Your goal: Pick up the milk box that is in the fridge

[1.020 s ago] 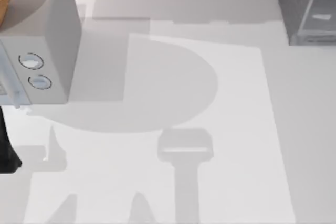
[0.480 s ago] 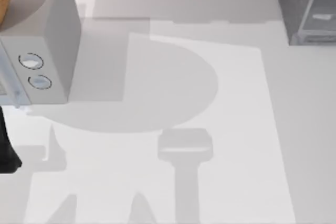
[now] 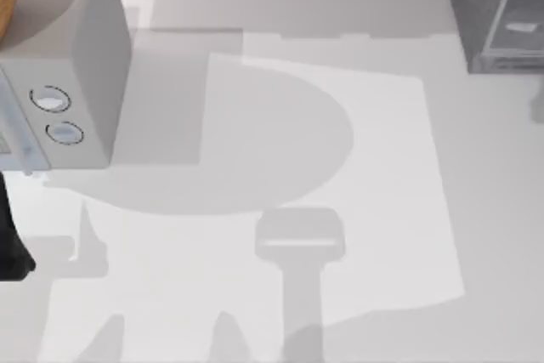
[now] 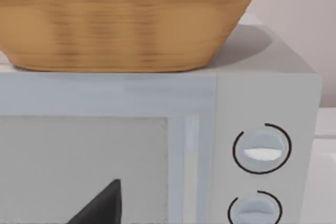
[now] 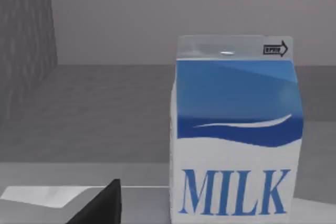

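A white milk box [image 5: 236,135] with a blue upper half and "MILK" in blue letters stands upright inside the fridge [image 3: 497,10], close in front of the right wrist camera, on a pale shelf [image 5: 58,195]. Dark grey fridge walls rise behind and beside it. A black tip of the right gripper's fingers [image 5: 102,205] pokes into the same view beside the carton, not touching it; whether those fingers are spread or closed cannot be told.

From above, the fridge sits at about 1 o'clock on the white worktop [image 3: 280,167], at the far right corner. At about 10 o'clock stands a lighter grey box with two round knobs [image 3: 72,91], a woven basket [image 4: 126,19] resting on its top. The left arm [image 3: 10,240] waits at 9 o'clock, at the worktop's left edge, its wrist camera facing the knobbed box. One black tip of the left gripper's fingers [image 4: 102,205] shows there; their opening cannot be told.
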`<state>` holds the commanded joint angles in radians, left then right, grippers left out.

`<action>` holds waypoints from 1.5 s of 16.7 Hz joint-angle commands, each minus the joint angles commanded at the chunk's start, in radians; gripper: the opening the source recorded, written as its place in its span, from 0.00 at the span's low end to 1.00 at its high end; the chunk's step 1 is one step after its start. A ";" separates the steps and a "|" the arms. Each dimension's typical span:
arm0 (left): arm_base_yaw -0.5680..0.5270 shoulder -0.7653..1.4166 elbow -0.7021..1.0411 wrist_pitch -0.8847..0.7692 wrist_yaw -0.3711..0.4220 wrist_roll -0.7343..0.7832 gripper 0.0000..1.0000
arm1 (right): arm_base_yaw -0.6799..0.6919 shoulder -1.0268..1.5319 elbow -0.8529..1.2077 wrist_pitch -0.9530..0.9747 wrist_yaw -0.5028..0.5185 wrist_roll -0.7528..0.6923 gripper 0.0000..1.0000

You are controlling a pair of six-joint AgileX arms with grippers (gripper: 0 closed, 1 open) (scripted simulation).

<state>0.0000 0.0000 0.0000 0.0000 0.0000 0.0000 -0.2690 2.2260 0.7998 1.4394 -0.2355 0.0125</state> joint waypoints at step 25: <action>0.000 0.000 0.000 0.000 0.000 0.000 1.00 | 0.055 0.140 0.319 -0.188 0.059 -0.001 0.62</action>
<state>0.0000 0.0000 0.0000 0.0000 0.0000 0.0000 -0.2138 2.3661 1.1189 1.2512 -0.1765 0.0110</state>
